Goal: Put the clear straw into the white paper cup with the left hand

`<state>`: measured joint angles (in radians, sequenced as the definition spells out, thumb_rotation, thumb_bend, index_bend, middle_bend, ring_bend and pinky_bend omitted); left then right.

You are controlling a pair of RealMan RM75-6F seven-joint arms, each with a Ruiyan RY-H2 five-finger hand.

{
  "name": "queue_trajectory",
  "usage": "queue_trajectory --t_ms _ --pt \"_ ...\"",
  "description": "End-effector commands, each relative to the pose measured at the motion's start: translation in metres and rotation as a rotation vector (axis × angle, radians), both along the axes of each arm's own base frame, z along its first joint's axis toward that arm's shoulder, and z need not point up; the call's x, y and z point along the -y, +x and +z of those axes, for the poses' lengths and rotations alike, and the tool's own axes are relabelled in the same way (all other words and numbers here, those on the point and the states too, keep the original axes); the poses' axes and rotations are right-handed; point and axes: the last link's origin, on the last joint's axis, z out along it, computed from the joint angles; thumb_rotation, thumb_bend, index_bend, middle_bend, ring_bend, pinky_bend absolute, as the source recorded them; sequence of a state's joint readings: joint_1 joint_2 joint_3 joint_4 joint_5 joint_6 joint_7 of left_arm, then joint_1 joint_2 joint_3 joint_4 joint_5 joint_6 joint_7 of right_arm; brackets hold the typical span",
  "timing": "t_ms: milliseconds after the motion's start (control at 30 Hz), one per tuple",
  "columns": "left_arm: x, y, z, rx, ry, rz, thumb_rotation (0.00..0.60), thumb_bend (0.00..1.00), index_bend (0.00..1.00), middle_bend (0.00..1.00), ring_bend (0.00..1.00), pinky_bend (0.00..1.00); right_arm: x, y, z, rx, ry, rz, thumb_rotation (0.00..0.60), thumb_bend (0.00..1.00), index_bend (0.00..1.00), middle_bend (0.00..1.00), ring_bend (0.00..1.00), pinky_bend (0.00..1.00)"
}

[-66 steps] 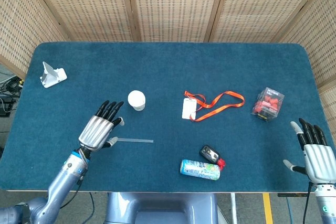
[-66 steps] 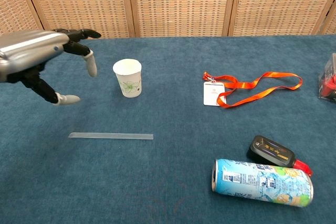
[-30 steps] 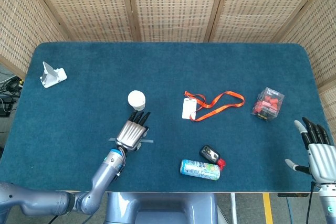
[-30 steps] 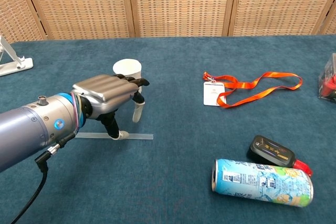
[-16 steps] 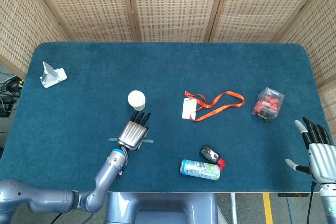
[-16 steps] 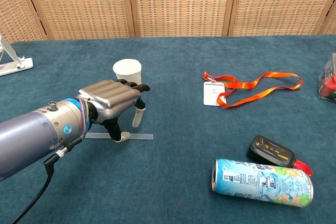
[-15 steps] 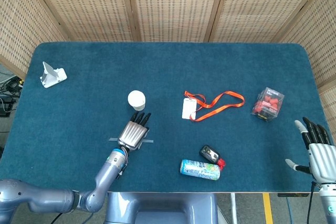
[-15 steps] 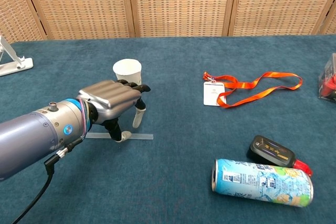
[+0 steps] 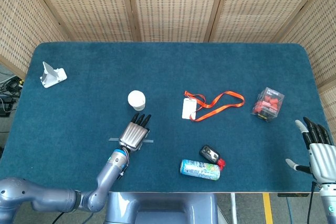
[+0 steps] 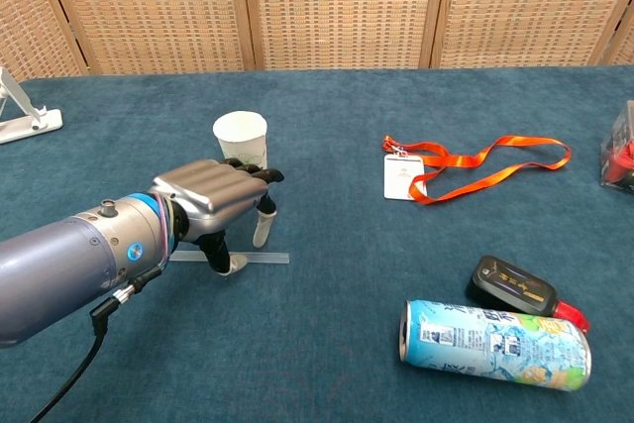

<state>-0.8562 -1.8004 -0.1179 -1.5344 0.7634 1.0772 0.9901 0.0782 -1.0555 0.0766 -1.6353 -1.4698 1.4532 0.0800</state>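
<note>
A white stand is sitting far out to the left of the left hand, close to the table's left edge, with bare blue cloth lying between them. The left hand is hovering palm-down over the clear straw, fingers spread and angled down toward it, thumb tip at or almost at the straw; whether it is gripping it cannot be told. The straw is lying flat on the cloth under that hand. Just beyond the fingertips the white paper cup is standing upright, its white inside visible. To the hand's right an orange lanyard with a badge, a black bottle with a red cap and a tipped-over drink can are lying. Farther right a clear box holding red pieces is resting, and the right hand is hanging open near the table's right front corner.
</note>
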Motion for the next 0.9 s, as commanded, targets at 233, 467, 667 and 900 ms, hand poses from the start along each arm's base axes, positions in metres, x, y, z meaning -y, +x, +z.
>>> queue_trajectory --t_ms 233,467,667,900 --pt "0.0002 0.0 -0.0038 -0.02 -0.002 -0.002 0.6 0.37 0.5 0.0 0.0 0.02 0.0001 -0.0002 0.0003 0.003 0.0 0.0 0.6 0.04 0.04 0.0 0.0 0.0" --pt "0.0005 -0.0012 -0.0042 -0.028 0.002 -0.003 0.6 0.37 0.51 0.0 0.0 0.02 0.0001 -0.0001 0.0006 0.005 -0.001 0.0 0.6 0.04 0.04 0.0 0.0 0.0" --pt "0.0014 -0.0048 -0.0039 -0.043 0.004 0.003 0.6 0.37 0.51 0.0 0.0 0.02 -0.0001 0.0006 0.0004 0.005 -0.001 0.003 0.6 0.04 0.04 0.0 0.0 0.0" --pt "0.0027 -0.0082 -0.0043 -0.054 0.002 0.006 0.6 0.38 0.54 0.0 0.0 0.02 -0.0005 0.0012 0.0007 0.006 -0.002 0.006 0.6 0.04 0.04 0.0 0.0 0.0"
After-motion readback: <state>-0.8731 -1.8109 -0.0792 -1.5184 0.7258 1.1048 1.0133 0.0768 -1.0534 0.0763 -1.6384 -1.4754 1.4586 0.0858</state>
